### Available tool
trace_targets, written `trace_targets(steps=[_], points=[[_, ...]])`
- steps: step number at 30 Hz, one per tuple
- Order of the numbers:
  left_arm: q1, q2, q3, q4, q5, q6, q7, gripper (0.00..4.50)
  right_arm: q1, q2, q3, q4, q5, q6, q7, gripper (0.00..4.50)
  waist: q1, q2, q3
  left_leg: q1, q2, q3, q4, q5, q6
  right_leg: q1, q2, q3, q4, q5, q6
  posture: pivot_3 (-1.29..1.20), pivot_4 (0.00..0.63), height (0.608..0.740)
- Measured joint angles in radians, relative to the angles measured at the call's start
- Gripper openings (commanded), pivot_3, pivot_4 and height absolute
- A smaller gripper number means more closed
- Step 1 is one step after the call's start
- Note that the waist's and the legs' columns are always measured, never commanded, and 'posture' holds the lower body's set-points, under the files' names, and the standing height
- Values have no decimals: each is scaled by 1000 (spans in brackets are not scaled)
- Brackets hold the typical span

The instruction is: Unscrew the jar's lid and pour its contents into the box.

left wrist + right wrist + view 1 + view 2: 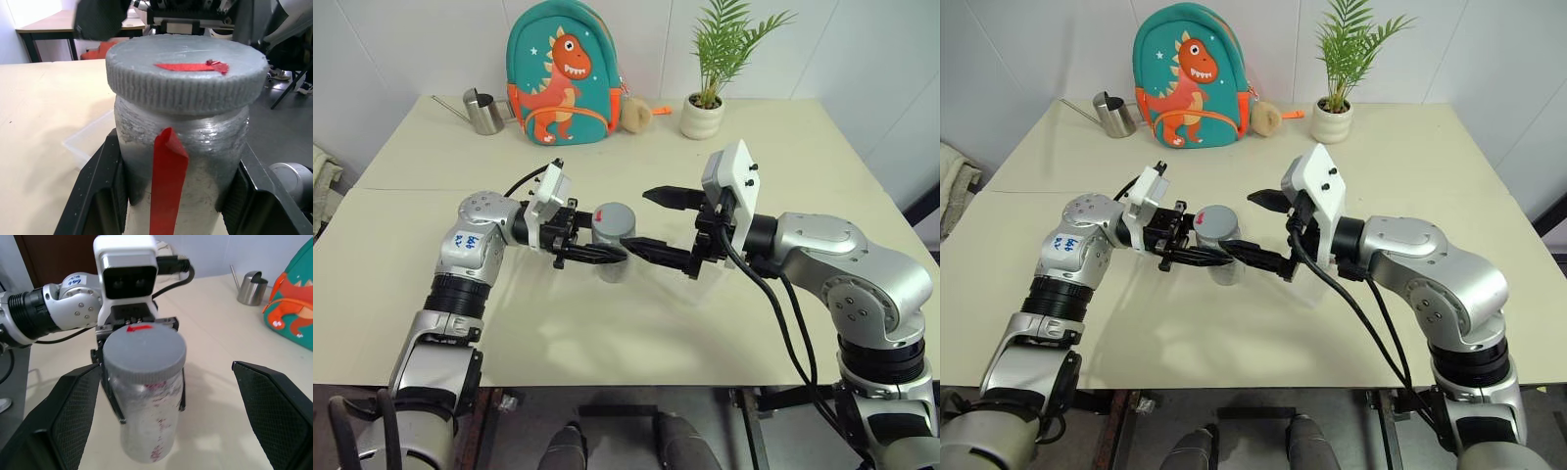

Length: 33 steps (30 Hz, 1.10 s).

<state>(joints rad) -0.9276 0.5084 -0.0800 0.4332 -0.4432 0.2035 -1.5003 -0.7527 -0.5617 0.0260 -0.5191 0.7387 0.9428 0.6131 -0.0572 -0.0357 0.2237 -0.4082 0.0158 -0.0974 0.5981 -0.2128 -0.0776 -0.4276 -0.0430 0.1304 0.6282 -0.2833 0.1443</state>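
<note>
L gripper [592, 253] is clenched on the jar [146, 426], holding it by the body just under the lid [145, 352]; jar is upright, carried above the tabletop [421, 284] roughly midway between the two arms; its long axis runs vertical, lid on top and not yet off.

R gripper [656, 225] is released, fingers spread wide and grasping nothing; it faces the jar from the robot's right, approaching level; one finger reaches near the jar at lid height, the other sits further back, and whether either touches the lid I can't tell.

Key relation for the next move, as I judge it: lid lies straight ahead of the R gripper, between its open fingers in the R wrist view; L arm already has the jar, so the R arm is the free one to take the cap; it'd need to close across the lid's ribbed rim, above the L fingers [93, 196], then twist about the vertical axis.

Box [90, 139] shows as a clear edge on the tabletop to the right of the jar, below the R gripper; contents can't be made out through the wall.
</note>
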Motion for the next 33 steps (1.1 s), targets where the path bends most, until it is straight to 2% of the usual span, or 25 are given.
trace_targets(steps=[11, 15, 25, 33], points=[[-1, -5, 0, 7, 0, -14, 0, 1940, 0, -15, -9, -30, 37, 19, -15, 4468, 0, 0, 0, 0, 0, 0, 0, 0, 0, 0, 0, 0, 0, 0, 0, 0, 150, 740], [0, -6, 0, 7, 0, -14, 0, 1940, -31, 12, -9, -29, 39, 19, -38, 4468, 0, 0, 0, 0, 0, 0, 0, 0, 0, 0, 0, 0, 0, 0, 0, 0, 150, 740], [0, -18, 0, 7, 0, -17, 0, 1940, -105, 158, 53, 31, 22, 15, -98, 4468, -1, 0, 0, 0, 0, 0, 0, 0, 0, 0, 0, 0, 0, 0, 0, 0, 150, 740], [0, -18, 0, 6, 0, -18, 0, 1940, -107, 181, 90, 77, -42, -6, -105, 4468, -1, 0, 0, 0, 0, 0, 0, 0, 0, 0, 0, 0, 0, 0, 0, 0, 150, 740]])
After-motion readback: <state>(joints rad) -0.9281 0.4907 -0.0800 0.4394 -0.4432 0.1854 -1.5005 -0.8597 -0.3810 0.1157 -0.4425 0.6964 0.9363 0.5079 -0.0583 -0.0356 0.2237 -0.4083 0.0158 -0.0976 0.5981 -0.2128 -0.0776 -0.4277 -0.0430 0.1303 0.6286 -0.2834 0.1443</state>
